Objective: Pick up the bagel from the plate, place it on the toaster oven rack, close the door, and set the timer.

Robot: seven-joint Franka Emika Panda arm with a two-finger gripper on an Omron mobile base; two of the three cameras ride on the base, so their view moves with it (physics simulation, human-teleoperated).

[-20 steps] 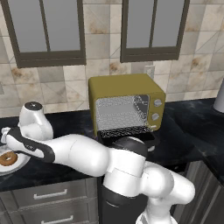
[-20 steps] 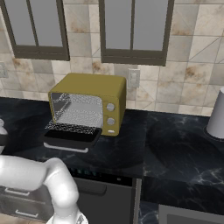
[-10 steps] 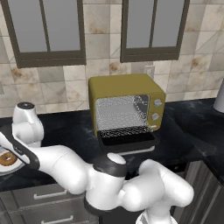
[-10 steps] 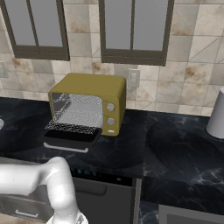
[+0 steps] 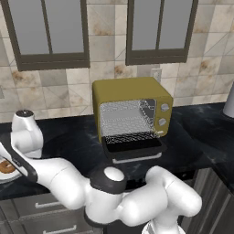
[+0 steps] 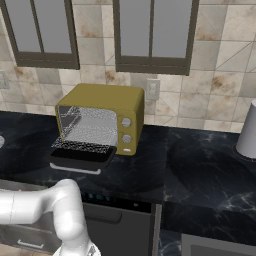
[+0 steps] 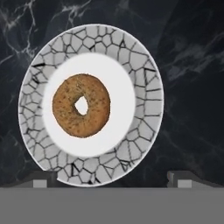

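Observation:
Straight below my hand, the golden-brown bagel (image 7: 81,106) lies flat in the white centre of the plate (image 7: 144,100), whose rim has a grey cracked pattern. My gripper (image 7: 111,181) hangs over the plate's near rim, open wide with nothing between its fingertips (image 7: 43,179). In the left base view my arm stretches to the far left over the bagel (image 5: 5,167) and plate (image 5: 8,177). The olive-yellow toaster oven (image 5: 132,98) stands at the back, its dark door (image 5: 135,147) folded down and its wire rack (image 5: 130,136) bare. From the right, the oven (image 6: 102,100) and open door (image 6: 80,157) also show.
A dark marble counter (image 7: 192,65) carries everything. A pale cylinder (image 6: 247,132) stands at the far right. Grey-paned wall cabinets (image 5: 50,32) hang above the oven. Drawers (image 5: 41,205) run below the counter edge.
My arm has sunk lower and stretched further left over the plate. The gripper has stayed open. Bagel, plate and oven have not moved.

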